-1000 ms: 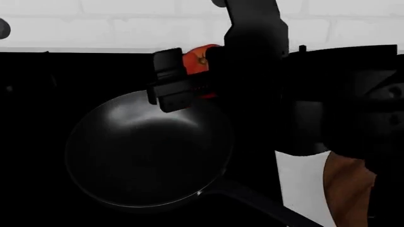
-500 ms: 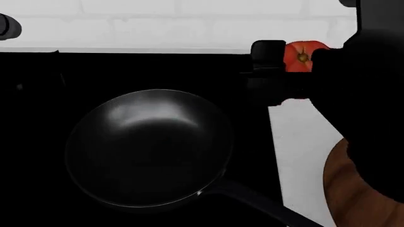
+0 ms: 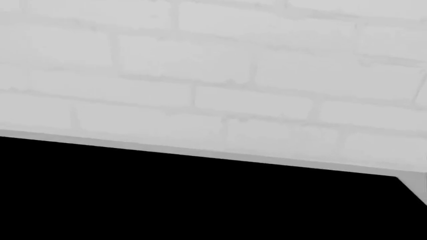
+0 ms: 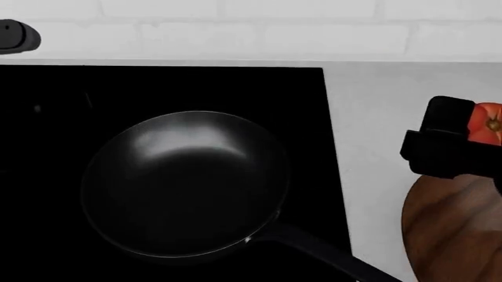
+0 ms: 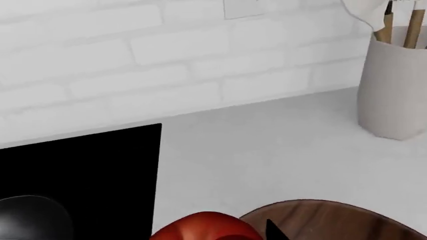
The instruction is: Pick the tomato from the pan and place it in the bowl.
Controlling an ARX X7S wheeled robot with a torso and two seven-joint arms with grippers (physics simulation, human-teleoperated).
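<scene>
The black pan (image 4: pixel 184 185) sits on the black cooktop with nothing in it, its handle (image 4: pixel 321 252) pointing to the front right. My right gripper (image 4: pixel 480 138) at the right edge of the head view is shut on the red tomato (image 4: pixel 488 124) and holds it in the air just above the far rim of the wooden bowl (image 4: pixel 451 229). The right wrist view shows the tomato (image 5: pixel 208 227) close up, with the bowl (image 5: pixel 333 220) beside it and a bit of the pan (image 5: pixel 33 217). Part of my left gripper shows at the upper left edge of the head view.
The black cooktop (image 4: pixel 157 88) covers the left of the grey counter (image 4: pixel 377 117). A white brick wall (image 4: pixel 251 29) runs along the back. A grey utensil holder (image 5: pixel 393 90) stands on the counter by the wall.
My right gripper has carried the tomato from above the pan's far rim to the right and nearer, to over the bowl's rim. The arm has left the middle of the view.
</scene>
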